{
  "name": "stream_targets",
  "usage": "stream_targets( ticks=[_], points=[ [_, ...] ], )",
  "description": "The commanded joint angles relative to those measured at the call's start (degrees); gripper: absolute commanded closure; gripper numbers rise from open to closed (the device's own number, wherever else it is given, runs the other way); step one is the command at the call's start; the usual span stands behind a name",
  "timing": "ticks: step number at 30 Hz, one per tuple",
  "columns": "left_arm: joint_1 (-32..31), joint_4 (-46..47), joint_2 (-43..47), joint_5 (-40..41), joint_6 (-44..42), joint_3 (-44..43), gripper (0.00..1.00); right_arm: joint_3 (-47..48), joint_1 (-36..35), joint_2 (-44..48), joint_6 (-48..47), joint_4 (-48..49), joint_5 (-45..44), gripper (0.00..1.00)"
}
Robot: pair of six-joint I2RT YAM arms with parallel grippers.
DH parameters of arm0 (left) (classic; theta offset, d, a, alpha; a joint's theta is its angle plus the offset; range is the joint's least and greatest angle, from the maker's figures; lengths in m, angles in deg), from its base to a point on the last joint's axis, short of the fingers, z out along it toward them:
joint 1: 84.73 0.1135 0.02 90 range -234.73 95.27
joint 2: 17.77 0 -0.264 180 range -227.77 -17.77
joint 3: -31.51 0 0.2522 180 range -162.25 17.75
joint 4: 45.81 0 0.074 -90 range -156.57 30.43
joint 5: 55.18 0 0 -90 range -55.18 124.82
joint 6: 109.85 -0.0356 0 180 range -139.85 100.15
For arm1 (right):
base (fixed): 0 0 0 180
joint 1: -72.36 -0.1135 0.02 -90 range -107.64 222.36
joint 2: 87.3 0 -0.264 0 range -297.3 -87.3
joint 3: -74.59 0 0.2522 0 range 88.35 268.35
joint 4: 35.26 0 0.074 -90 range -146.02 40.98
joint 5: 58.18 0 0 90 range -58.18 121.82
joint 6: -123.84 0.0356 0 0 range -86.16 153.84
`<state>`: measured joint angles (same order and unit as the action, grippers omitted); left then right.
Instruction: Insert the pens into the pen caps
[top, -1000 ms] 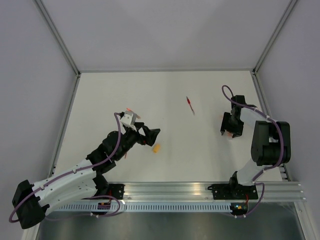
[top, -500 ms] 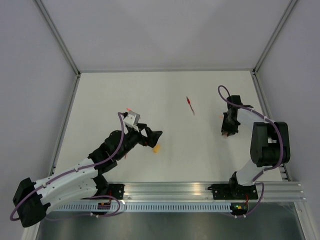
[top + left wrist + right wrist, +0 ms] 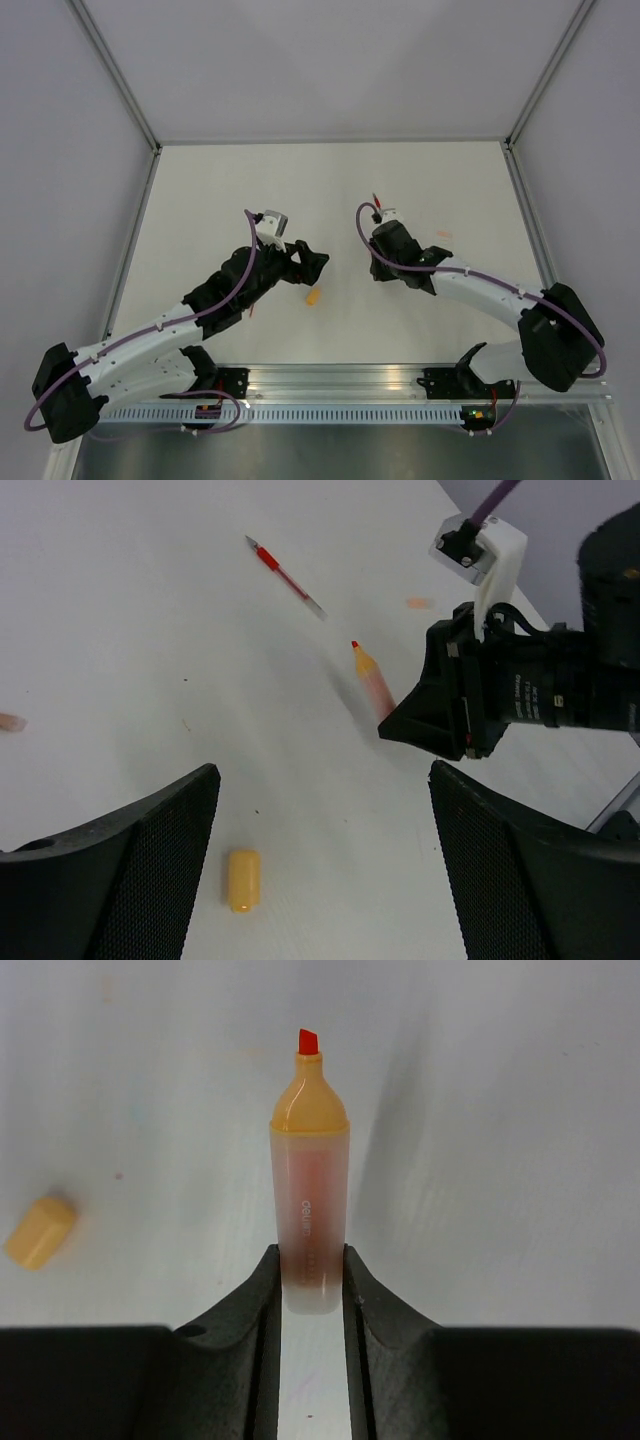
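Now that my right arm has swung in from the side, my right gripper is squeezing the orange pen, tip out, nearing the orange cap. My left gripper is hanging wide apart over that cap. Both are working well in from the table edges, with the red pen lying close by.

Lab test cell — aluminium-framed enclosure, plain white table.

I see the white table bearing an orange cap, a slim red pen (farther back) and a pinkish cap.
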<state>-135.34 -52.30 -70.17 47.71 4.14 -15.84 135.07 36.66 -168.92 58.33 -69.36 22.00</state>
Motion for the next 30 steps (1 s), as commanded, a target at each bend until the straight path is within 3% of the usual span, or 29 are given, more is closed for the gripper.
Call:
stream_targets(
  ticks=[1, 8, 17, 25, 30],
  points=[
    [-0.10, -2.27, -0.42, -1.97, 4.92, -2.63, 0.11, -3.03, -7.17, 6.56, 3.72, 9.78, -6.08, 1.00],
    [-0.10, 1.25, 1.25, -7.52, 9.06, -0.79, 0.12, -12.17, -17.64, 15.08, 7.06, 27.70, -4.32, 1.00],
    [-0.19, 4.42, 0.37, -9.28, 11.96, 1.50, 0.25, -14.46, -29.93, 23.09, 7.06, 31.15, -11.35, 1.00],
    [-0.10, 7.93, -0.95, -12.00, 10.91, 2.47, 0.28, -11.39, -34.34, 22.92, 7.06, 30.27, -17.07, 1.00],
    [-0.10, 9.78, 0.37, -15.34, 9.33, 3.00, 0.42, -7.96, -35.84, 21.95, 6.36, 28.16, -18.47, 1.00]
  ],
)
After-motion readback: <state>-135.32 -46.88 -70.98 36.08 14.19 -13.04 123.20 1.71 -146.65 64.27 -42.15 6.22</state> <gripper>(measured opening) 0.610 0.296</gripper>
